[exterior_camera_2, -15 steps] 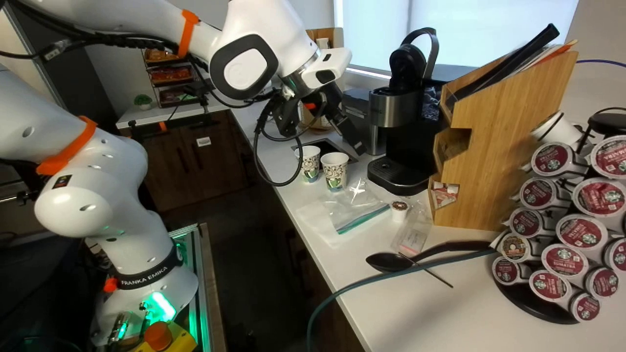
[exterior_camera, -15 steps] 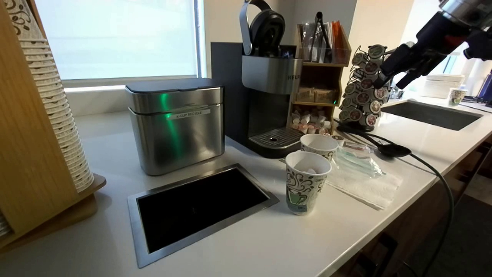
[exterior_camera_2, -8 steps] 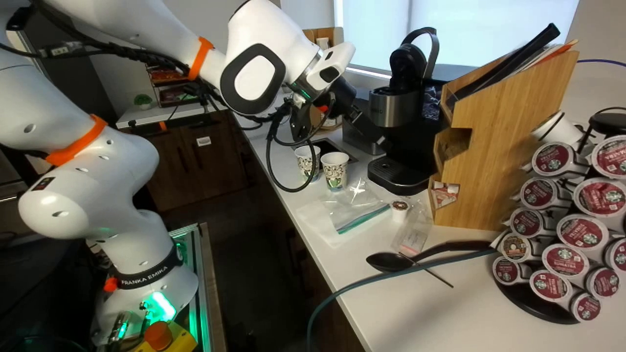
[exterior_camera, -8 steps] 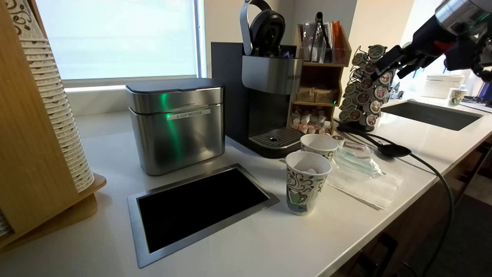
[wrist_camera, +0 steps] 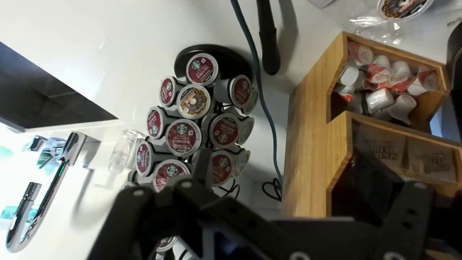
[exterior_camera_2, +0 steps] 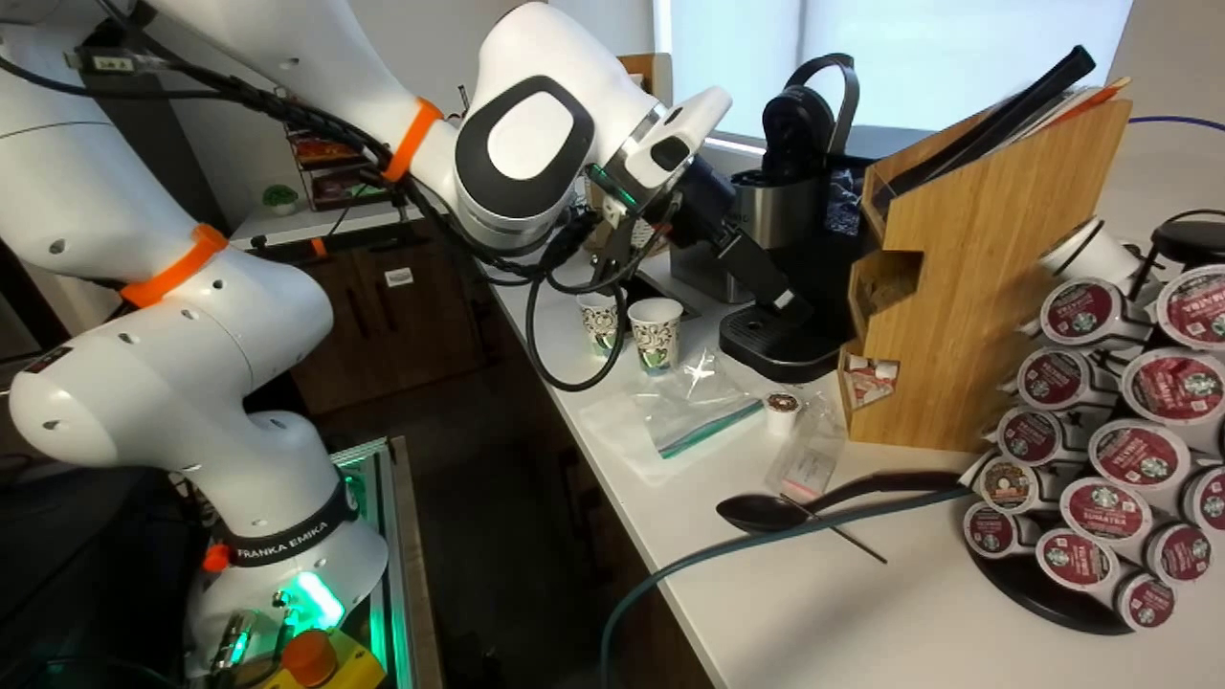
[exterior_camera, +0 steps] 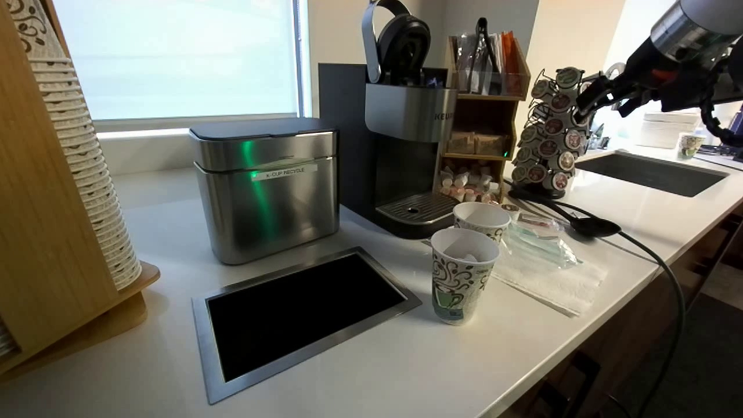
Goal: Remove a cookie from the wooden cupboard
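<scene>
The wooden cupboard is a honey-brown box with open compartments beside the coffee machine. It shows side-on in an exterior view and close up in the wrist view. Its middle compartment holds brown packets, also seen in the wrist view; I cannot tell whether these are cookies. Its bottom compartment holds creamer cups. My gripper is open and empty, in the air in front of the cupboard and apart from it. In the wrist view its fingers are wide apart, the right one overlapping the cupboard's openings.
The coffee machine stands beside the cupboard; a pod rack stands on its other side. Two paper cups, a plastic bag, a black spoon and a hose lie along the counter.
In an exterior view, the arm and gripper have moved right, closer to the cupboard, as far as the front of the coffee machine. The objects on the counter look unmoved.
</scene>
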You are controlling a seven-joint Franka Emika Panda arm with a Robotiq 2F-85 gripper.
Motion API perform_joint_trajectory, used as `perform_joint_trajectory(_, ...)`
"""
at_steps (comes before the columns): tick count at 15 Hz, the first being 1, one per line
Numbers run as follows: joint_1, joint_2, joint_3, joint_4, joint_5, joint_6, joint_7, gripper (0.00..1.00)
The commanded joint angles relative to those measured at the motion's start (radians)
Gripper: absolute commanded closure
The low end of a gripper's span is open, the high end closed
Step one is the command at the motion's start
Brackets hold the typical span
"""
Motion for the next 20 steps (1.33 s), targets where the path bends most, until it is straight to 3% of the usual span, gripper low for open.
perform_joint_trajectory(1,-0.074,0.034,0.116,0.035,-0.041,-0.088,0.087,0.0)
perform_joint_trajectory(7,-0.241,0.107,0.402,0.154,-0.123,-0.34,0.463,0.0)
perform_joint_trajectory(8,-0.179,0.06,0.332,0.097,-0.066,-0.283,0.352,0.0)
perform_joint_trajectory(11,-0.219,0.086,0.384,0.134,-0.09,-0.318,0.424,0.0)
perform_joint_trajectory(14,-0.283,0.126,0.441,0.164,-0.142,-0.316,0.586,0.0)
perform_joint_trajectory(20,-0.394,0.277,0.569,0.283,-0.387,-0.307,0.814,0.0)
